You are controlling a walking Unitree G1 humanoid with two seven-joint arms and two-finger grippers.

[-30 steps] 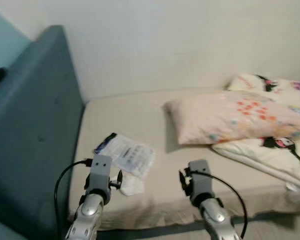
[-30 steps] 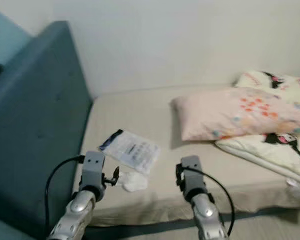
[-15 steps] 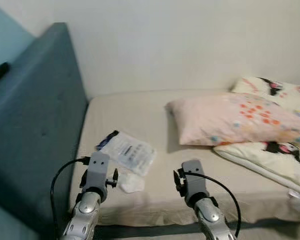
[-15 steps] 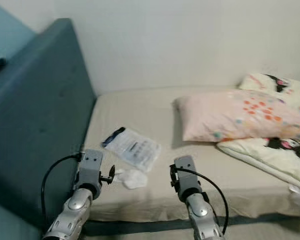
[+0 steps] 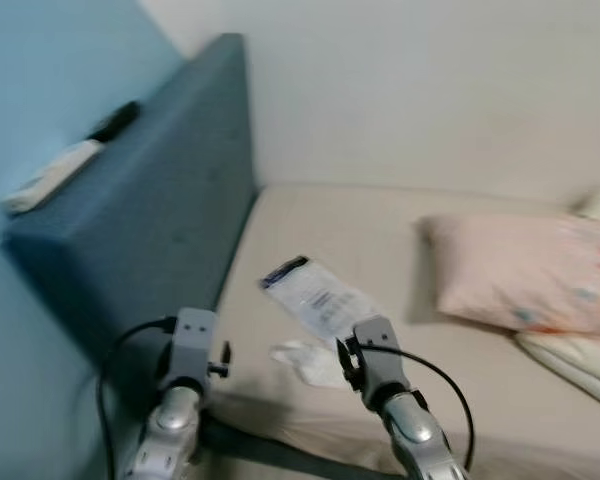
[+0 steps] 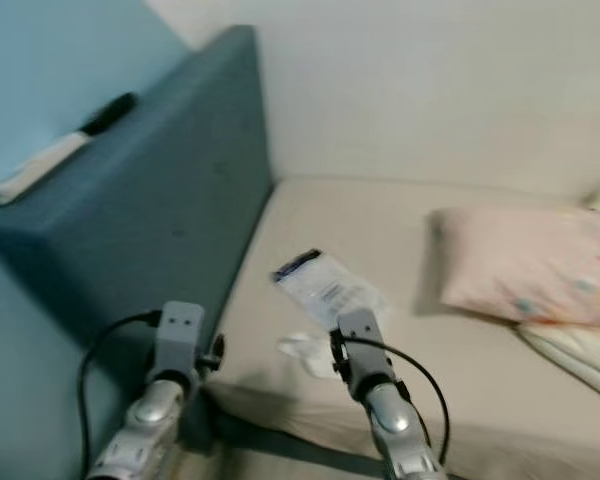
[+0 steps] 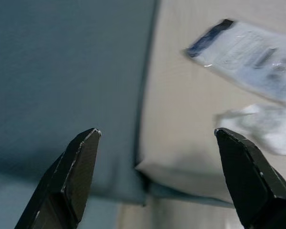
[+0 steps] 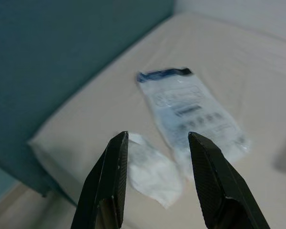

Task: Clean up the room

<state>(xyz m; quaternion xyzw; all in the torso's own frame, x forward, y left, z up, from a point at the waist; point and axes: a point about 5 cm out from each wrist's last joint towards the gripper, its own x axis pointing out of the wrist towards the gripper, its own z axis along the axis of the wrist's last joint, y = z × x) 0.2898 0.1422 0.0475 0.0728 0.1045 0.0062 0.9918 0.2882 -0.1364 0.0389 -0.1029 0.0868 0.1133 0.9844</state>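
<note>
lying on the bed (image 5: 380,225), plastic packet (image 8: 190,107) beside crumpled tissue (image 8: 152,171), both grippers' jaws released

We are in a bedroom of a home. A bed (image 5: 380,230) with a beige fitted sheet stands in the corner against a plain pale wall (image 5: 430,90), and a tall teal upholstered headboard (image 5: 170,210) rises at its end. On the bed, away from the headboard, lies a pink pillow (image 5: 525,270) with a small print, and a cream quilt (image 5: 580,355) just beside it. Near the headboard, a clear plastic packet (image 5: 315,300) and a crumpled white tissue (image 5: 305,360) litter the sheet.
</note>
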